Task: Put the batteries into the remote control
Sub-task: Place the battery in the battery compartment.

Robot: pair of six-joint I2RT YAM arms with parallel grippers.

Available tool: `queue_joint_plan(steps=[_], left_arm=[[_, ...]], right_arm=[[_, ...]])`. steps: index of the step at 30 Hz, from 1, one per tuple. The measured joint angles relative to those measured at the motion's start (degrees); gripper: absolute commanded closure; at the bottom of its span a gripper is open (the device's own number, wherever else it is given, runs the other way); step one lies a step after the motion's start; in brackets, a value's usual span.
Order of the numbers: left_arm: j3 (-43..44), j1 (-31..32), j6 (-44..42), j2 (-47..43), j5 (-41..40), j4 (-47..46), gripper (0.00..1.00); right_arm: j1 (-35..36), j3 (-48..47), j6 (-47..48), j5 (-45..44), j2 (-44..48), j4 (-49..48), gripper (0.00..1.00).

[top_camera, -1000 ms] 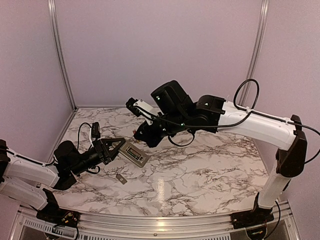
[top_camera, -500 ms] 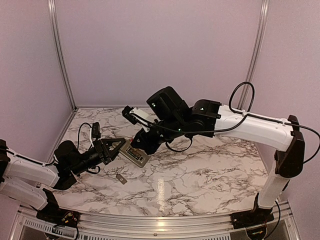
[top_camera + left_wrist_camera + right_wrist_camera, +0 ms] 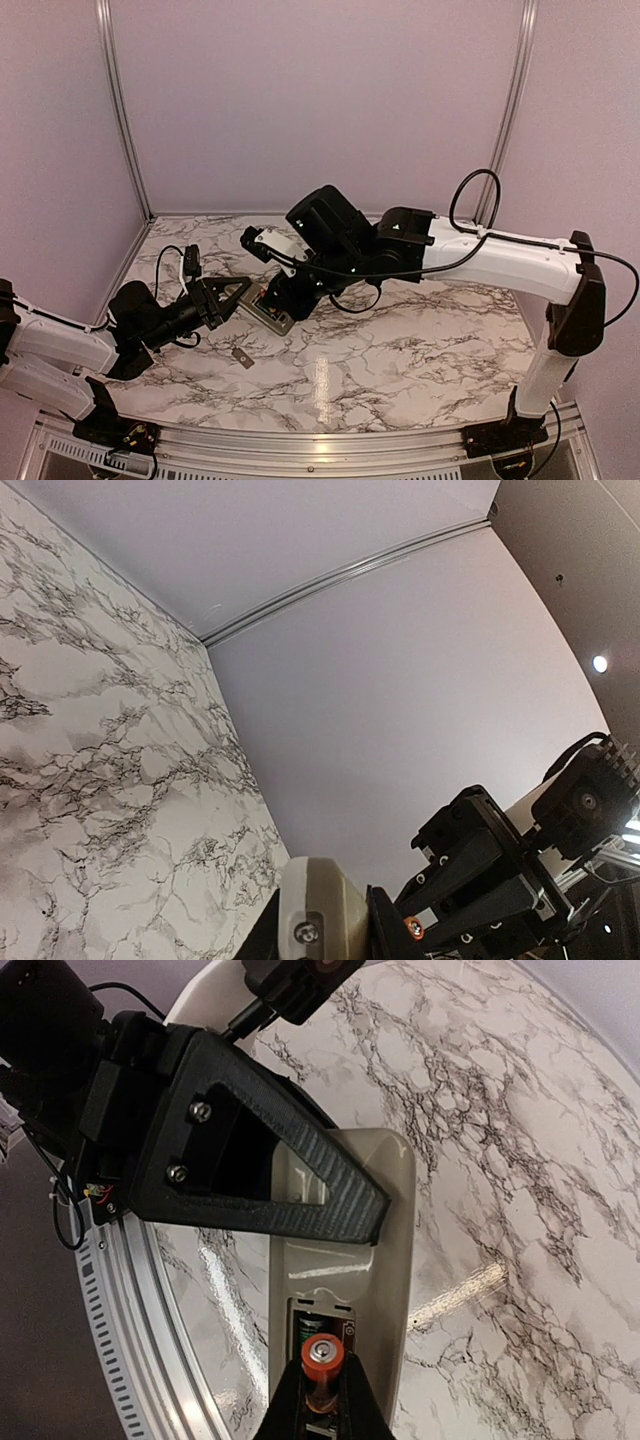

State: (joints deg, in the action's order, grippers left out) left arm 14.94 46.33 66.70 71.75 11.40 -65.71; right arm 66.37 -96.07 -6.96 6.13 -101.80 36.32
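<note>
The remote control [image 3: 272, 314] is held back up above the table's left, grey-beige in the right wrist view [image 3: 390, 1210]. My left gripper [image 3: 232, 296] is shut on its near end; one left finger [image 3: 270, 1185] crosses it, and its end shows between the fingers in the left wrist view [image 3: 320, 905]. The dark blackish-green battery [image 3: 313, 1331] sits in the open battery recess [image 3: 352, 1335]. My right gripper [image 3: 323, 1390] is shut on the orange-red battery [image 3: 323, 1357], held end-on just above the recess. From above, the right gripper [image 3: 273, 296] hangs over the remote.
A small flat grey cover piece [image 3: 242, 357] lies on the marble table [image 3: 400, 350] in front of the remote. Purple walls close the back and sides. The table's metal front rail [image 3: 110, 1290] runs along its front edge.
My right arm has moved down a little, bringing the orange-red battery to just over the remote's recess. The left gripper and remote have not moved.
</note>
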Motion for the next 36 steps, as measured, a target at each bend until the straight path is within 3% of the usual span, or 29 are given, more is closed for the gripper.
queue_joint_plan(steps=[15, 22, 31, 36], left_arm=[[0.00, 0.00, -0.11, 0.35, 0.04, 3.04, 1.00], [0.00, -0.11, -0.13, 0.37, -0.04, 3.02, 1.00], [0.35, -0.15, -0.09, 0.35, 0.17, 2.47, 1.00], [0.50, -0.15, -0.74, 0.22, 1.07, 2.62, 1.00]], right_arm=[[3.78, -1.51, 4.22, -11.08, -2.86, 4.66, 0.95], [4.11, -1.51, 4.70, -11.80, -2.86, 5.05, 0.63], [3.78, -1.49, 3.76, -10.71, -2.01, 5.20, 0.48], [1.46, 3.63, 2.40, -5.33, 4.28, -0.09, 0.40]])
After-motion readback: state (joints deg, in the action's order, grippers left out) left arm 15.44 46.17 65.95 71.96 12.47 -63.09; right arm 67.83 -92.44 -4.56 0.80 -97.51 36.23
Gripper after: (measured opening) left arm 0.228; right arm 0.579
